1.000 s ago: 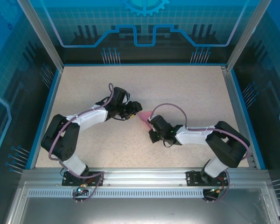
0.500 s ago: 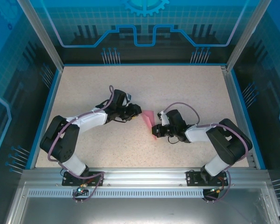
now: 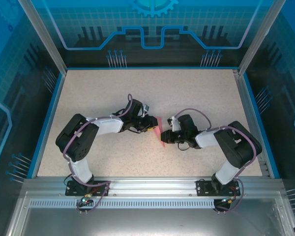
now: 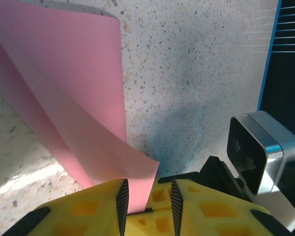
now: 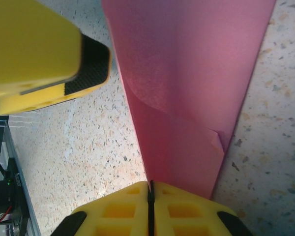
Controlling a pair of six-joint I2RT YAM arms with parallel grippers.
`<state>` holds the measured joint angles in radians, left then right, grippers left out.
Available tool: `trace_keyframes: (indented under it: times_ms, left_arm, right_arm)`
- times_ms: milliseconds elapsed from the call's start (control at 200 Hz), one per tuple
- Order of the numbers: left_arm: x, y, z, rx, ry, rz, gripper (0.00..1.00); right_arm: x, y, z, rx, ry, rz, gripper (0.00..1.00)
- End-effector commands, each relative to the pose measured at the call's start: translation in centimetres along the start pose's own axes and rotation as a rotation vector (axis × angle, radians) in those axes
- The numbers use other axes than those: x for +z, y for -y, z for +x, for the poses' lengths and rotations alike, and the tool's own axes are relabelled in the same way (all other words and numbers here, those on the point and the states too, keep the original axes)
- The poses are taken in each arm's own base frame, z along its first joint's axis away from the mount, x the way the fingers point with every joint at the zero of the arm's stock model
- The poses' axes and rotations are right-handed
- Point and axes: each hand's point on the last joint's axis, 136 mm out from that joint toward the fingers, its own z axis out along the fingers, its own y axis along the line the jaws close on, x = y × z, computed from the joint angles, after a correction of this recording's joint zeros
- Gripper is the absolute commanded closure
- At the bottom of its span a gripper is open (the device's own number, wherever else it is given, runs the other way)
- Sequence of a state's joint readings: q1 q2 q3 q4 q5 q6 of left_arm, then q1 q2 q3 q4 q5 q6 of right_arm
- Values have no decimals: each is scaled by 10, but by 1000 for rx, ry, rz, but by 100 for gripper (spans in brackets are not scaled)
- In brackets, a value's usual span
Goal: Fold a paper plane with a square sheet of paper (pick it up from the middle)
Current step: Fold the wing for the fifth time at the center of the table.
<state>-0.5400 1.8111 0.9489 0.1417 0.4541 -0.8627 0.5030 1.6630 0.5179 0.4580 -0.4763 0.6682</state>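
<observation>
The right end effector (image 3: 165, 137) is clamped shut on the sheet of paper (image 3: 159, 130). Seen from its own wrist, the two yellow fingers (image 5: 113, 214) meet in a thin dark seam. The pink sheet comes out of that seam and runs straight ahead of the end effector, widening as it goes. A long fold runs down the sheet, one layer curls over the other, and there is a small crumple at the edge just right of the fingertips. The paper is narrow and folded here, no flat square.

The left end effector (image 3: 150, 124) faces the right one from the other side of the paper, and the two sit close together near the middle of the bench (image 3: 196, 93). From the left wrist, its jaws stand part-way apart, and the near end of the pink sheet reaches into the gap between the black-edged pads (image 4: 122, 199). The right end effector's yellow fingers show in the gap beside the paper, so the jaws look unclosed, though whether either pad already presses the sheet is hard to judge from this angle.

Ahead of the left end effector the sheet rises off the speckled bench and bends over at its far edge. To the right of those fingers sits a black-and-silver camera housing (image 4: 260, 150) (apparently on the other arm). One left finger (image 5: 39, 49) shows ahead and to the left of the right end effector, just beside the paper's edge.
</observation>
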Motion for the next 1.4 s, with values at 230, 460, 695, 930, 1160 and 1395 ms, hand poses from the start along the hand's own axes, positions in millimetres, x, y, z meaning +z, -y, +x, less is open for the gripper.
trace_keyframes:
  times_ms: [230, 460, 695, 930, 1160, 1395]
  left_arm:
    - [18, 2, -10, 24, -3, 9, 70]
    - [20, -8, -11, 10, 0, -37, 72]
    - [23, -17, -12, -9, 10, -73, 72]
    - [25, -18, -14, -15, 9, -78, 73]
    - [25, -22, -15, -25, 11, -92, 73]
    - [24, -20, -18, -29, 17, -84, 73]
  right_arm:
    - [-2, 12, 5, 43, -25, 46, 83]
    - [-2, 14, 6, 31, -36, 82, 79]
    - [-6, 5, 5, -27, -42, 103, 66]
    - [-4, 7, 7, -86, -76, 187, 62]
    - [-4, 13, 8, -106, -79, 242, 64]
    - [-2, 12, 7, -103, -72, 247, 80]
